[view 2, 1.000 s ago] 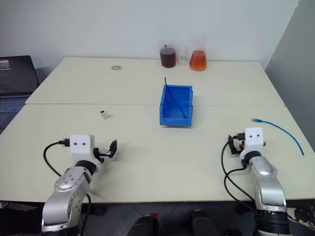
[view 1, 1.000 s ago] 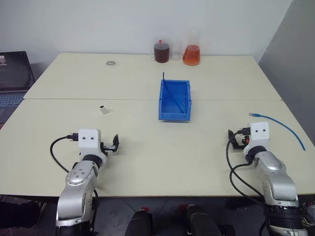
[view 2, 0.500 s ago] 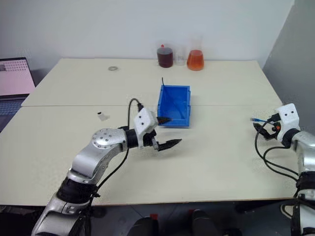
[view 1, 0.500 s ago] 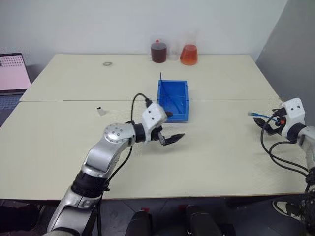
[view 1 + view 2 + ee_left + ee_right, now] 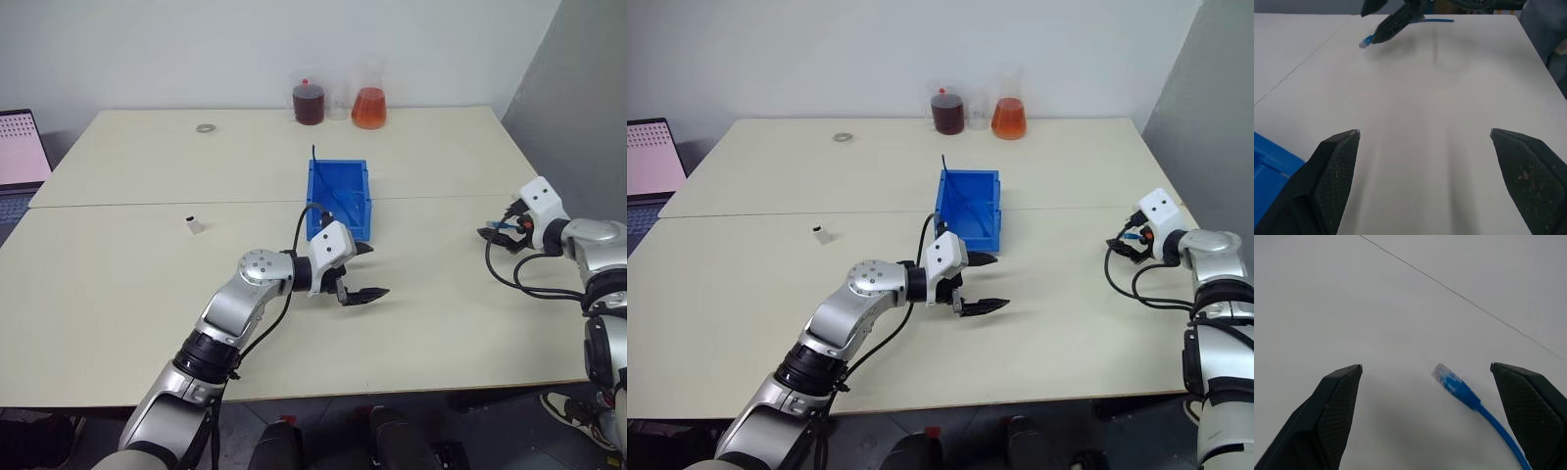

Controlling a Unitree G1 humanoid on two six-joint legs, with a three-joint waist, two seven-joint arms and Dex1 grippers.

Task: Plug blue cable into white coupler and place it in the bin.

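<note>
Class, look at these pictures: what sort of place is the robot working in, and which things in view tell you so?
Probably a lab or workshop room. Pale worktables stand against a plain wall, glass flasks of red and orange liquid sit at the far edge, a blue bin is mid-table, and a laptop sits alongside.

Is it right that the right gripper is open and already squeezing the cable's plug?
Not quite. The right gripper is open, but it isn't squeezing the plug. The right wrist view shows the plug lying on the table between the fingers, untouched.

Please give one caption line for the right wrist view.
Open right gripper poised over the blue cable plug lying on the table.
</note>
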